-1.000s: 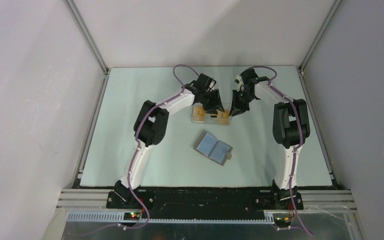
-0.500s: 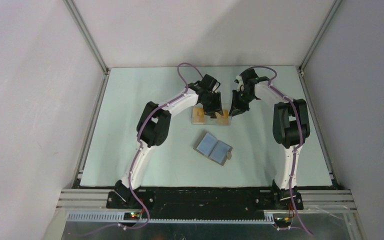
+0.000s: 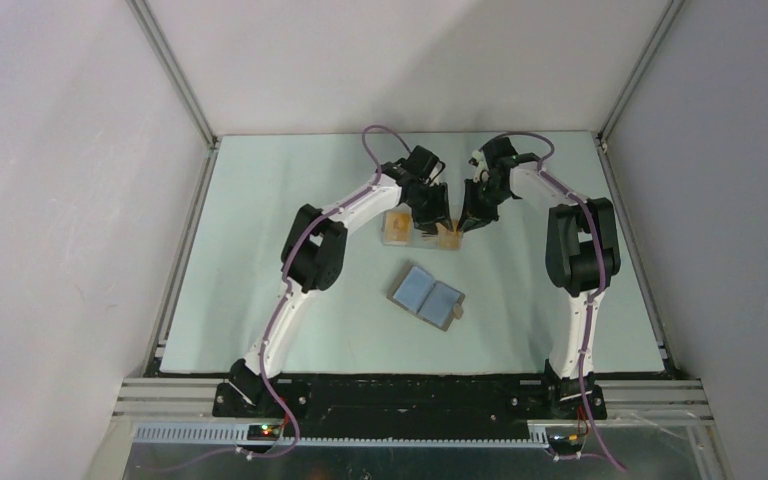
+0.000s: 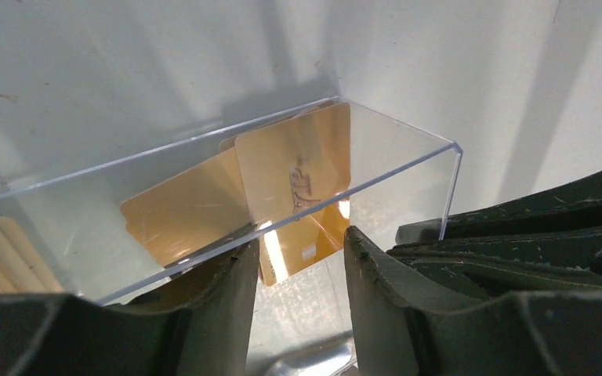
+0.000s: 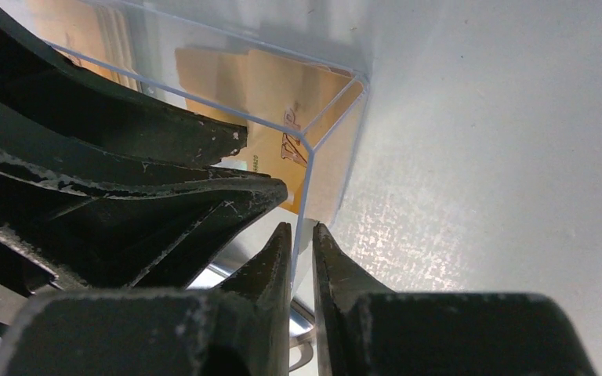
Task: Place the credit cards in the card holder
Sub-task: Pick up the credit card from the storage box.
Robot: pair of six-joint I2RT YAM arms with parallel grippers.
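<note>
Credit cards [image 4: 290, 168] sit inside a clear box [image 4: 398, 184] near the middle of the surface [image 3: 260, 250], a little toward the far side. Some cards lean at the right end of the box, and one of them stands tall with its long side going up. More cards are stacked at the left end of the box. The card holder [image 3: 427, 297] lies open and flat in the middle of the surface, on the near side of the box and apart from it. I can see no card in it.

The left jaws are apart. They point into the right end of the box, and the tall card is straight ahead of the gap between them, a bit further in. Its flat face looks at the jaws, so I think they must turn or slide to get one finger on each side. The right jaws are almost together and pinch the thin end wall of the box at its right corner. I think that holds the box in place. The left arm is nearer to the cards, so the pick looks like its job.
</note>
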